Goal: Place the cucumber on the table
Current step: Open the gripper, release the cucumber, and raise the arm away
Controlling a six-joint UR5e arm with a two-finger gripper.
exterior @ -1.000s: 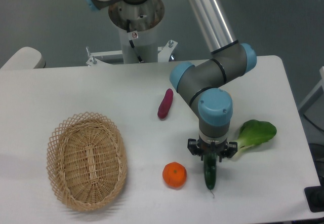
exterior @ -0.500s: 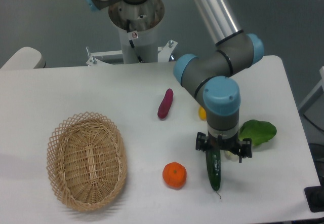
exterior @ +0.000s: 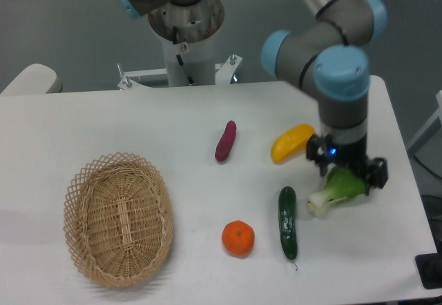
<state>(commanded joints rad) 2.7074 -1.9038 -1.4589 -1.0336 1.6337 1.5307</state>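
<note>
Pincer [exterior: 347, 169] has let go of the cucumber [exterior: 287, 221] and moved up and right since half a second ago; it now hangs over the bok choy [exterior: 337, 189] at right of centre, empty, fingers apart. The cucumber lies flat on the desk [exterior: 103, 125] in the lower middle-right, long axis roughly up-down in the frame, thin stem tip toward the bottom edge, touching nothing. An orange [exterior: 237, 238] sits just left of it, apart. The bok choy lies just right of the cucumber, its leafy part hidden behind the pincer. A yellow fruit [exterior: 292, 142], uncovered by the arm's move, sits above the cucumber, left of the arm's wrist. A purple sweet potato [exterior: 225, 141] lies in the centre, well apart. A wicker basket [exterior: 117, 219] stands at lower left. Small red-and-white sticker on the robot base column [exterior: 185, 39] at top; its text is too small to read. Desk white, smooth, rounded corners; grey floor behind.
</note>
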